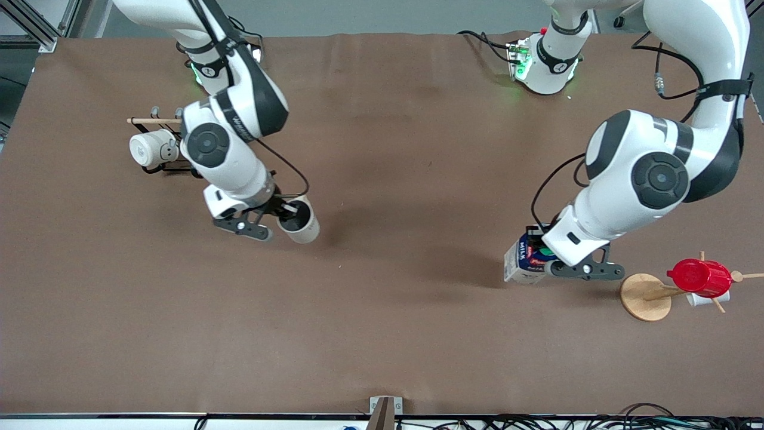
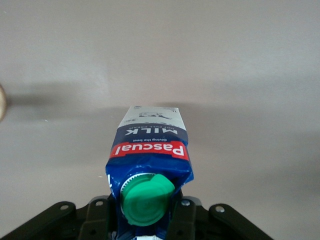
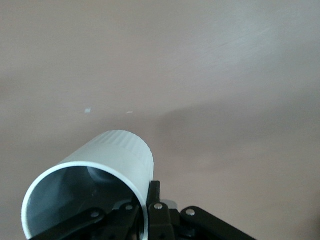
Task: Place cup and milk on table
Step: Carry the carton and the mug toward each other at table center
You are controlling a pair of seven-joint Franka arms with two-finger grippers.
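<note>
From the front view, you have the right gripper clamped on the rim of the cup, which hangs tilted over the table toward the right arm's end, its grey inside showing. A white mug sits on a dark rack beside that arm. Your left gripper is closed on the top of the milk, over the table toward the left arm's end, near the round wooden base of the stand carrying the red cup.

In the left wrist view, you see the milk pinched at its gabled top between the fingers, green cap facing the camera.

In the right wrist view, your gripper's fingers pinch the cup's wall, and its open mouth faces the camera above the table.
</note>
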